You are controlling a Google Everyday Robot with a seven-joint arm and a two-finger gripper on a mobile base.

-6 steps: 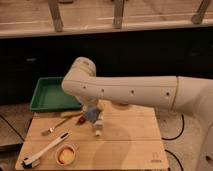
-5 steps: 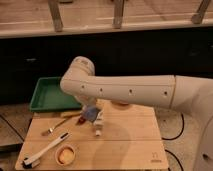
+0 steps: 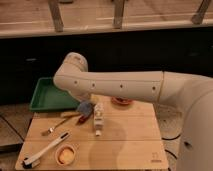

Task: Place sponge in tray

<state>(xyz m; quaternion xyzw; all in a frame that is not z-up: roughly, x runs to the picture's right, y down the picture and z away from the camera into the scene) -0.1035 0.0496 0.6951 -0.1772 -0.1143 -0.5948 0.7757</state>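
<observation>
Just beside the tray [image 3: 42, 98], the tool [image 3: 81, 105] is at the sponge [image 3: 88, 109]; its grip cannot be told.

This looks like a robot test corner fitted out as a kitchen. A small wooden tabletop [image 3: 130, 142] carries a green tray [image 3: 41, 103] at its far left, a fork [image 3: 57, 125], a dish brush [image 3: 46, 149], a small orange bowl [image 3: 65, 155] and a white bottle [image 3: 98, 119]. Behind it runs a dark counter front [image 3: 150, 55] under a pale ledge with metal posts [image 3: 55, 15]. A large white robot arm [image 3: 120, 87] reaches in from the right, its tool [image 3: 84, 109] just above the tabletop, right of the tray.
</observation>
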